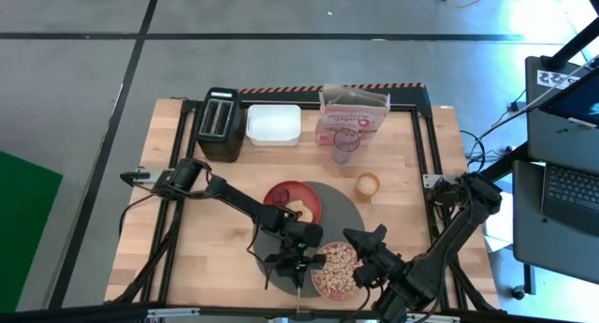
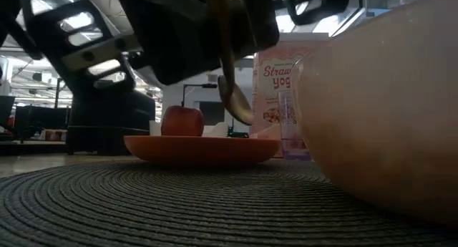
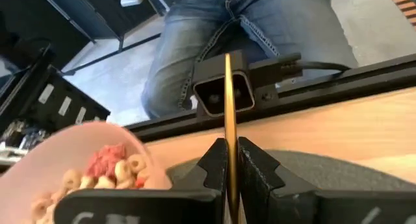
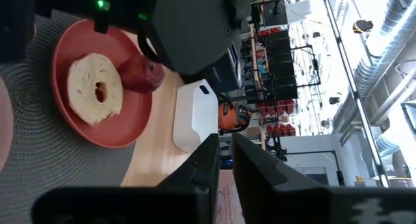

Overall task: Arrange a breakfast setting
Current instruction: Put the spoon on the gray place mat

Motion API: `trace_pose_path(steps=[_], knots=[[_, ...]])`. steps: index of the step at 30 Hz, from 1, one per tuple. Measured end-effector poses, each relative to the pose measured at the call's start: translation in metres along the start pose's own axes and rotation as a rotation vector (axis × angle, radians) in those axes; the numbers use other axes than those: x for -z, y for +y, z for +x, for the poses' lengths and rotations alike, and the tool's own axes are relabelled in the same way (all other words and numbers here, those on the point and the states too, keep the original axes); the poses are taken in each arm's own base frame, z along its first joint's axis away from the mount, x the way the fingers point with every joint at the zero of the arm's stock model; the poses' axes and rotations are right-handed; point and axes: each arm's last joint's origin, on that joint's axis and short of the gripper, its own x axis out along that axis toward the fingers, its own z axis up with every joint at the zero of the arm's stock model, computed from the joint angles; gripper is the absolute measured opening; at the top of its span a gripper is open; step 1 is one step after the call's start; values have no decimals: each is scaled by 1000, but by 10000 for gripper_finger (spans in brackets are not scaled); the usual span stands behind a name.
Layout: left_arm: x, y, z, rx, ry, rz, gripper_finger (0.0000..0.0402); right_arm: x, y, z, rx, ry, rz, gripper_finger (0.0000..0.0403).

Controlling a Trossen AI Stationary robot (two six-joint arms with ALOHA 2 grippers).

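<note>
- The round dark-grey mat [image 1: 342, 211] lies on the wooden table [image 1: 187, 229] toward its near edge, carrying the plate and bowl.
- The pink cereal box [image 1: 353, 115] stands upright at the table's far edge, beside the white tub [image 1: 273, 124] and black toaster [image 1: 220, 124].
- The red plate [image 1: 292, 201] sits on the mat's far-left part and holds a round toast [image 1: 300, 211] with a hole in its middle and a dark-red fruit piece [image 1: 281, 194] touching it.
- The pink see-through bowl [image 1: 335, 269] rests on the mat's near edge, filled with pale cereal rings and red bits.
- The left gripper [image 1: 292, 263], just left of the bowl, pinches the thin gold spoon [image 3: 228, 120] upright between its fingers.
- The right gripper [image 1: 367, 250] sits at the bowl's right side, fingers narrowly parted and holding nothing.
</note>
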Motion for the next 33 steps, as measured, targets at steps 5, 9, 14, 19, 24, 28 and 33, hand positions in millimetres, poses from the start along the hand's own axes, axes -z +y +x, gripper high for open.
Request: trace_pose_path(steps=[5, 9, 14, 19, 24, 28, 33], knots=[[7, 3, -7, -10, 12, -3, 15, 0, 0, 0, 0, 0, -1, 44], [15, 1, -6, -6, 25, -11, 15, 0, 0, 0, 0, 0, -1, 44], [24, -2, -2, -1, 59, -31, 15, 0, 0, 0, 0, 1, -3, 44], [28, -3, 1, -18, 100, -29, 15, 0, 0, 0, -1, 1, -3, 44], [33, -4, 4, -25, 138, -37, 15, 0, 0, 0, -8, 3, -2, 44], [33, -4, 4, -27, 147, -41, 16, 0, 0, 0, -8, 3, -2, 44], [34, -5, 4, -28, 176, -53, 29, 0, 0, 0, -13, 4, -2, 44]])
